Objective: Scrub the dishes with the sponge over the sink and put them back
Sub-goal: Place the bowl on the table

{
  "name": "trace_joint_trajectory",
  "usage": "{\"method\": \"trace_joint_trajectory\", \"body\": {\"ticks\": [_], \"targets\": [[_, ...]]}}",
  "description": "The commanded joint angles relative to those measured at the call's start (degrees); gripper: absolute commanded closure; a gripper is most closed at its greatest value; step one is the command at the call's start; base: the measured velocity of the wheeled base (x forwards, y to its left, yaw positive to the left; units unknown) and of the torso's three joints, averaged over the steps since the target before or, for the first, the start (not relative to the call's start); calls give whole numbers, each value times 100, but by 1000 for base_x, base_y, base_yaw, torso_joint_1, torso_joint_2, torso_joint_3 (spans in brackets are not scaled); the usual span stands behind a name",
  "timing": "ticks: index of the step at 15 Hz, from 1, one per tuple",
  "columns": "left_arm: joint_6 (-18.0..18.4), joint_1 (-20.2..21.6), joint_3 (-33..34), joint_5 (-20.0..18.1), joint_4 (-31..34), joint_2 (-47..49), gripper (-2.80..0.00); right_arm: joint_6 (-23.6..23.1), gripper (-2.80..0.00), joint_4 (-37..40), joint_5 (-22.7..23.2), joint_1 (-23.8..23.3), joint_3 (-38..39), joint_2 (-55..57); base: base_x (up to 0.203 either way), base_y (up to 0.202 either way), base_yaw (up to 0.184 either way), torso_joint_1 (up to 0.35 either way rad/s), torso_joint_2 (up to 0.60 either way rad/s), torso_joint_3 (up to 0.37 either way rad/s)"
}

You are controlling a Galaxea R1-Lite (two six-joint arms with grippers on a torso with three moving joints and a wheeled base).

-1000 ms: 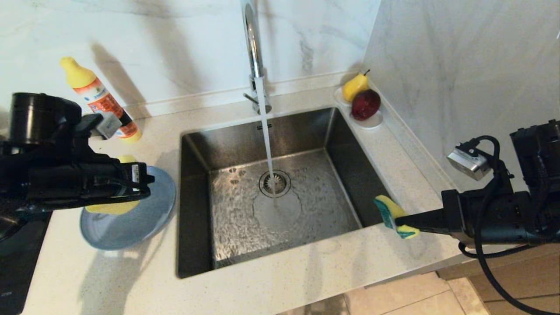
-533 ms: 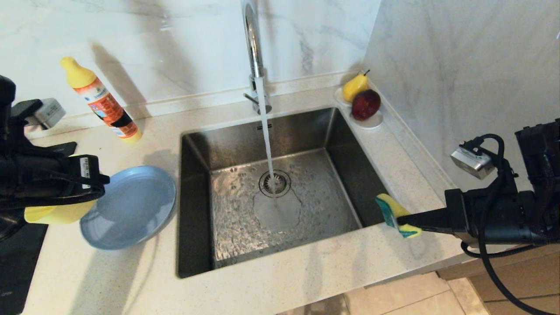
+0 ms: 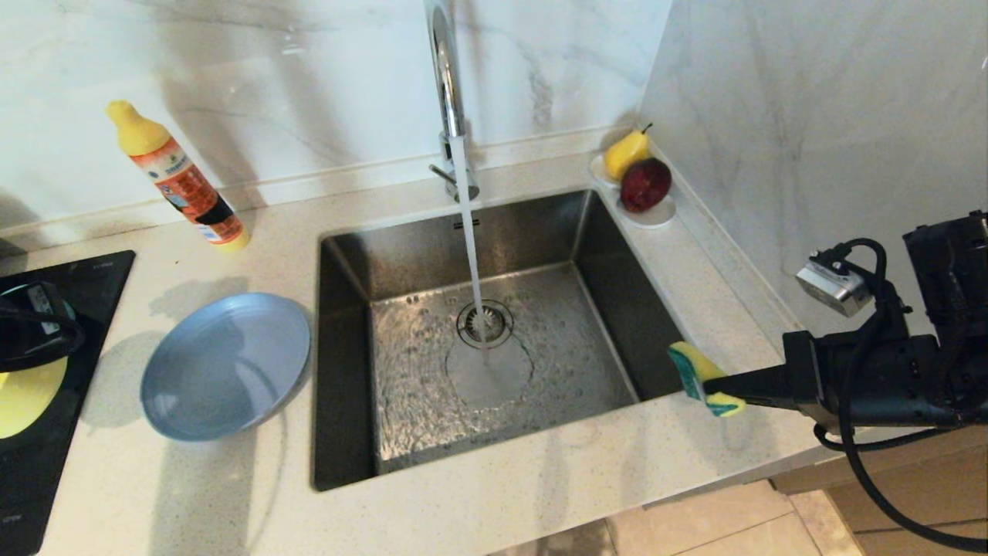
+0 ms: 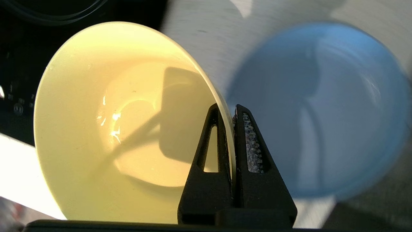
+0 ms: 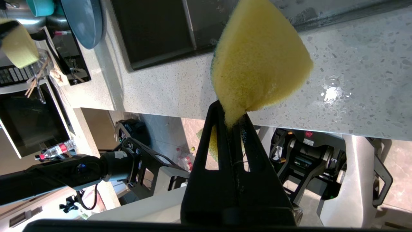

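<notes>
Yellow-green bowl (image 4: 128, 122) pinched by its rim in left hand (image 4: 230, 111), far left over the black cooktop (image 3: 85, 286), well apart from sink (image 3: 478, 340). Right hand (image 3: 714, 384) clamps sponge (image 3: 698, 378) at sink's right edge. Blue plate (image 3: 224, 363) sits on tabletop (image 3: 502, 502) between.

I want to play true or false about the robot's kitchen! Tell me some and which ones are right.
1. Water runs from the tap into the sink. True.
2. The right gripper holds a spoon. False: it pinches the sponge.
3. The left gripper clamps the yellow-green bowl by its rim. True.
4. The grey-blue plate lies in the sink. False: it sits on the counter beside the sink.
5. The white dish holds bananas. False: a pear and a red fruit.
</notes>
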Motion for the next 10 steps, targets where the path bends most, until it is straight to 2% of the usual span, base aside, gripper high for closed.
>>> {"method": "trace_joint_trajectory", "body": {"ticks": [1,3,6,10], "targets": [[-223,368,15,-49,-126,523,0,17,0,4,13,-5,2,38,0,0,0,0,0,0],[-436,654,25,-36,-374,819,0,-32,0,14,7,-11,-5,53,0,0,0,0,0,0],[-505,1052,14,-20,-760,1250,0,-62,0,31,7,-35,-84,76,0,0,0,0,0,0],[-610,1406,138,69,-842,1695,0,-62,0,13,7,-40,-66,195,0,0,0,0,0,0]]}}
